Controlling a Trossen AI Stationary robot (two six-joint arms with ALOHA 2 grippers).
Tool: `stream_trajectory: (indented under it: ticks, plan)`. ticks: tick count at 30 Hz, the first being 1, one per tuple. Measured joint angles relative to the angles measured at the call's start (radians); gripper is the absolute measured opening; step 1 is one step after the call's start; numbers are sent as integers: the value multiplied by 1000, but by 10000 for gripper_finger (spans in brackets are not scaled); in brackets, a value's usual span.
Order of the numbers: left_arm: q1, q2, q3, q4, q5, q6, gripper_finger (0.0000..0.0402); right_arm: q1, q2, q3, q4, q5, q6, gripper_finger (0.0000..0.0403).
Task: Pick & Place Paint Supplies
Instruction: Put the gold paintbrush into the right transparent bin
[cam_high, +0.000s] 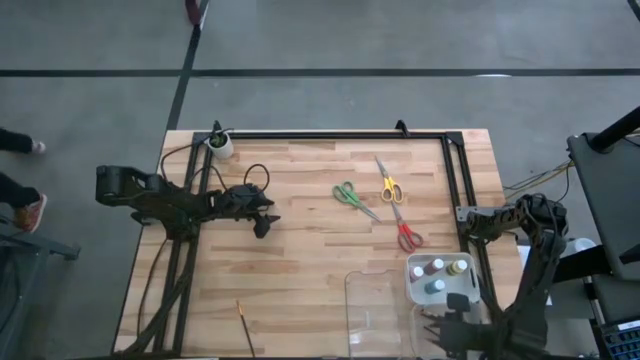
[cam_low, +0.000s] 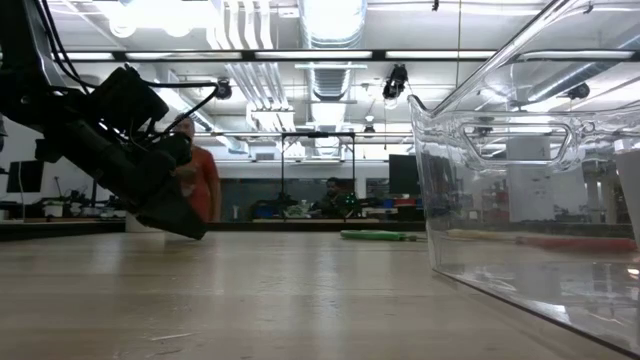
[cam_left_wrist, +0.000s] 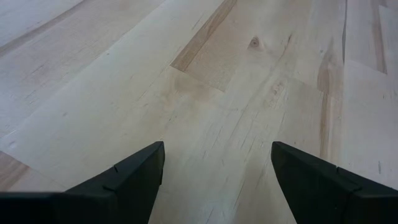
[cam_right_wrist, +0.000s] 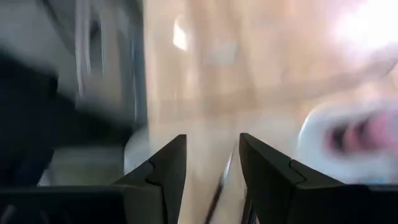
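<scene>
**Right pincer over the tray, scissors and brush not yet collected**

Step in hand, as I judge it: a drop-off at the clear plastic compartment tray (cam_high: 378, 310), near tabletop edge, right side. The right pincer (cam_high: 447, 328) hangs over the tray's near part. Its wrist view shows the two dark fingers (cam_right_wrist: 168, 168) standing partly apart with a thin dark stick showing between them. Reads as a release just made or a withdrawal, but that is judgement only.

Already in the tray: small paint bottles with pale caps (cam_high: 437, 272), clustered in the far right compartment. Teal and yellow visible from above; the other two look dark red and pinkish.

Out on the light wooden tabletop (cam_high: 300, 240):
- green-handled scissors (cam_high: 349, 195), mid-table
- yellow-handled scissors (cam_high: 388, 184), just beside the green pair, farther back
- red-handled scissors (cam_high: 406, 233), nearest the tray
- one thin pencil-like brush (cam_high: 243, 325), near front edge, left of the tray, well apart from everything

Left pincer (cam_high: 262, 222) is low over bare wood, left of centre, fingers wide apart, empty. Waiting, it seems.

Next move calls for: right arm lifting clear of the tray wall, then reaching for the red scissors as the closest piece. They lie flat, so a low, square approach across the handles or blades is needed.

Hard to make out: right wrist view is smeared, so tray contents there are unreadable. Low view shows mostly the tray's wall, the left arm and the green scissors. Small white round cup (cam_high: 219, 146) sits at the far left corner, holding a small green plant.
</scene>
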Motion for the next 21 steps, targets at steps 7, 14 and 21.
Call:
stream_trajectory:
  ticks: [7, 14, 21]
  plan:
    - [0, 0, 0, 0, 0, 0, 304, -38, -1, 66, -8, 385, -92, 146]
    - [0, 0, 0, 0, 0, 0, 304, -145, -3, 106, -2, 264, -437, 146]
    - [0, 0, 0, 0, 0, 0, 304, -247, -11, 119, 59, 229, -814, 146]
